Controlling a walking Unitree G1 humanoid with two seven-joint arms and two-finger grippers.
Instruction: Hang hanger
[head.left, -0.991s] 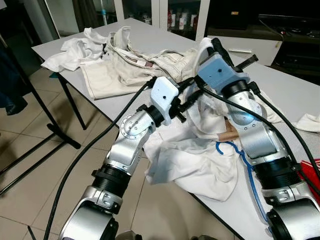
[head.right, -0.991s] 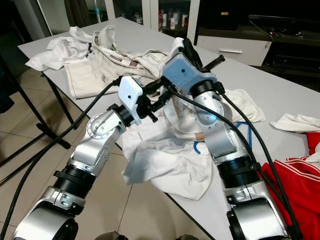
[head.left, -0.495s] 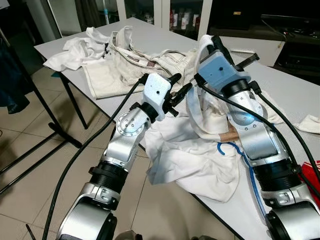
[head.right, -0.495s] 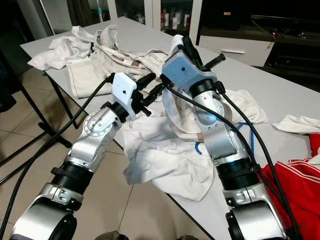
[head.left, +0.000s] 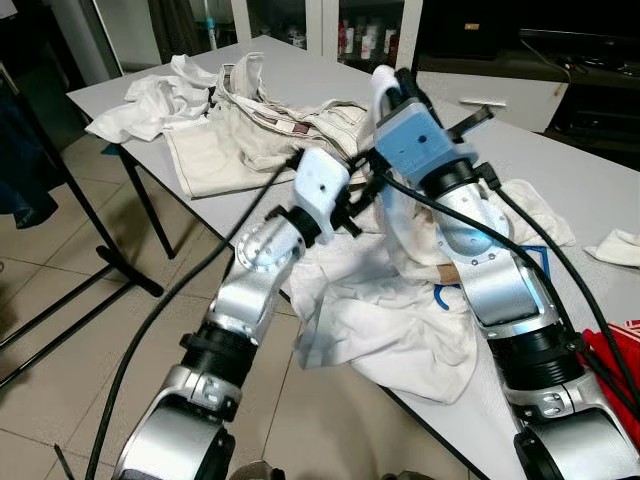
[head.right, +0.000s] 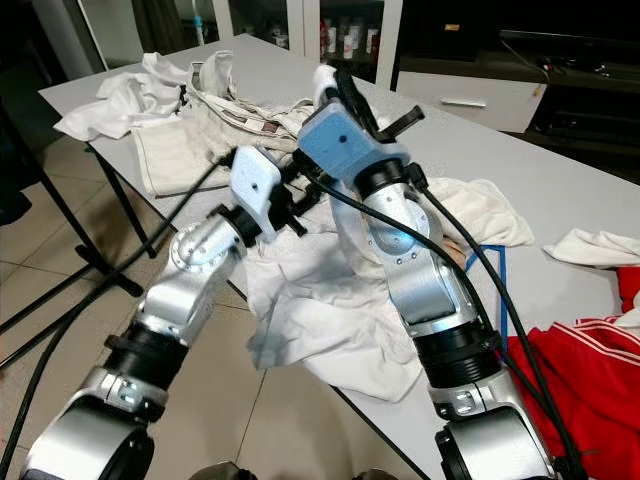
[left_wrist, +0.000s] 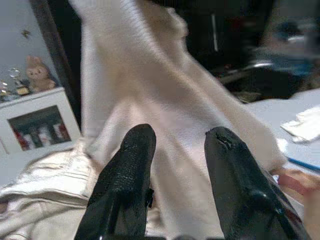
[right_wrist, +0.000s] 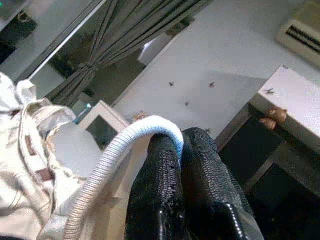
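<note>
The hanger (right_wrist: 131, 144) is blue and lies on the table; a white shirt's ribbed collar is pinched between the closed fingers of the right gripper (right_wrist: 181, 150), raised above the table (head.left: 600, 190). The shirt (head.left: 400, 320) drapes from it over the near table edge. The left gripper (left_wrist: 177, 150) hovers just beside the cloth, fingers narrowly apart. Open tiled floor (head.left: 90, 340) lies left.

Home: tiled floor (head.left: 60, 340), cabinets (head.left: 300, 25), laundry-strewn table (head.left: 600, 195).
</note>
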